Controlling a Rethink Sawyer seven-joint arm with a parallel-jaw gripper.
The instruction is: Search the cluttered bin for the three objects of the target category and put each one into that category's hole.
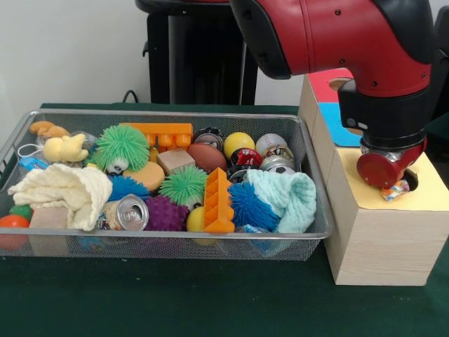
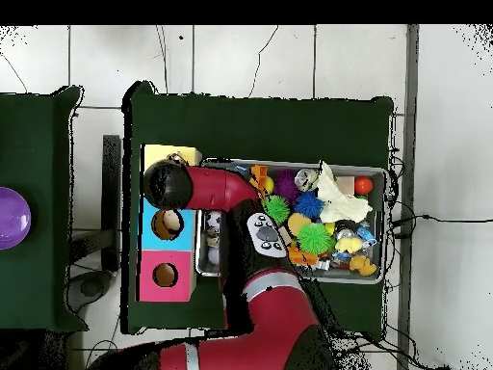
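The wire mesh bin (image 1: 168,114) lies left of the wooden boxes and is full of toys; it also shows in the overhead view (image 2: 386,224). My gripper (image 1: 393,188) hangs over the yellow-surrounded hole (image 1: 412,180) of the nearest pale wooden box (image 1: 379,239). A small crinkly many-coloured snack packet (image 1: 396,190) hangs from its tip at the hole's rim. The fingers are hidden behind the red wrist. In the overhead view the arm's end (image 2: 168,183) covers that hole and only a strip of the yellow surround (image 2: 173,152) shows. A bit of crinkly plastic (image 1: 250,229) lies at the bin's front rim.
The blue-surrounded hole (image 2: 167,224) and the red-surrounded hole (image 2: 166,276) lie beside the yellow one. The bin holds spiky balls (image 1: 123,146), a silver can (image 1: 130,213), an orange block (image 1: 218,203), cloths (image 1: 66,191) and small balls. A purple bowl (image 2: 12,217) sits on another table.
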